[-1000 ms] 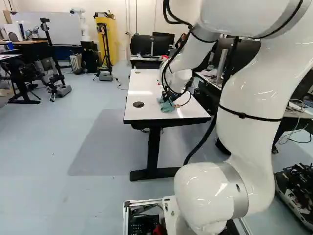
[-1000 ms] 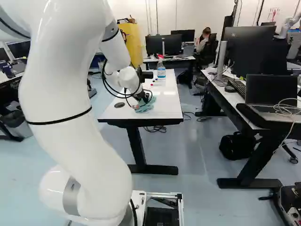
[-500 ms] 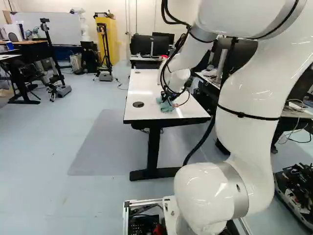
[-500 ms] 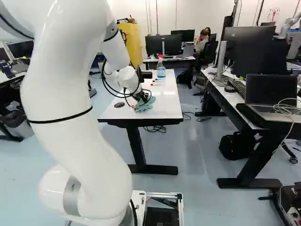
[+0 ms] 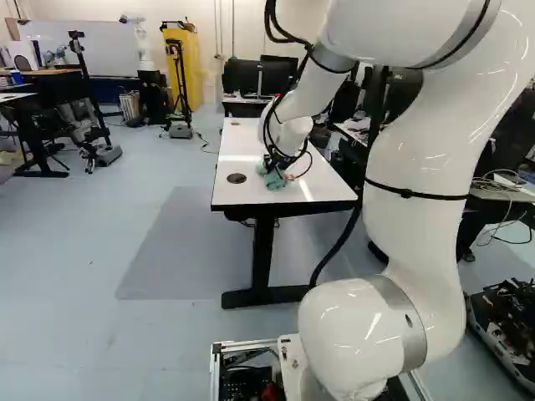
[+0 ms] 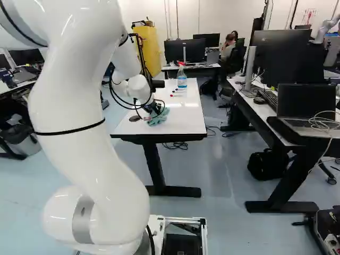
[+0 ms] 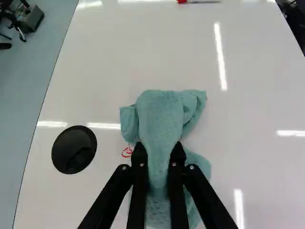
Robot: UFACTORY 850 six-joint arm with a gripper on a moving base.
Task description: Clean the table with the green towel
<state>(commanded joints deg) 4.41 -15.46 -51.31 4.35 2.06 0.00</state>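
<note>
1. Gripper [image 6: 154, 109]: fingers slightly apart, pinching towel [image 6: 159, 119] (bunched, green).
2. Towel on table [image 6: 187, 124], near centre of right base view.
3. Spray bottle [image 6: 182, 82], upper middle there.

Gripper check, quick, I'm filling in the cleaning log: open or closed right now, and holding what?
Gripper: closed on the green towel, with a fold of it pinched between the two fingers.
</note>
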